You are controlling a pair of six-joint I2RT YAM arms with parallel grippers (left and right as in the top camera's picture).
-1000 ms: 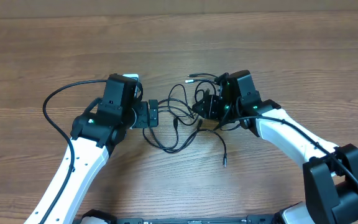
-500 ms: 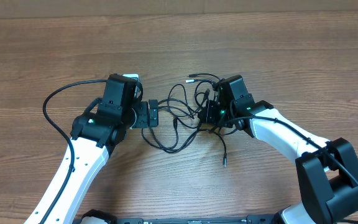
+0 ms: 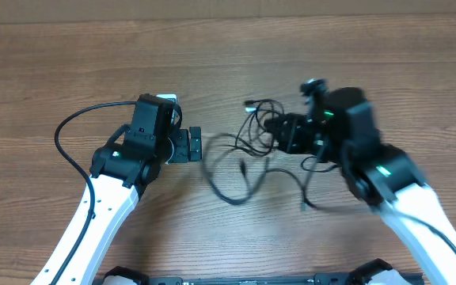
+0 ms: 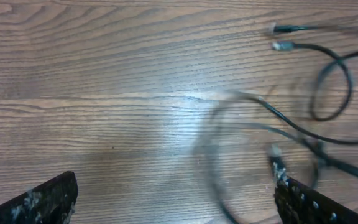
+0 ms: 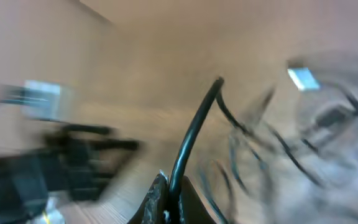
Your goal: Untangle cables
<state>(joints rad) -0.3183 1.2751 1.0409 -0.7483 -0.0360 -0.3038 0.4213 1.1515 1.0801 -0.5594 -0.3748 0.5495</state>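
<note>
**A:** How far along?

**B:** Early, I'd say. The cables lie mid-worktop between the arms. Their loops cross and bunch near the right gripper, so no strand is free yet.

**A:** And the grippers?

**B:** The right one is pressed together on a single strand that runs from its tips into the bunch, though its wrist view is blurred. The left gripper is spread wide and holds nothing, just beside the nearest loop.

**A:** Anything in the way?

**B:** Only bare wood around. The left arm's thick wire curls well apart. Two plug tips lie loose and could snag in a loop.
</note>
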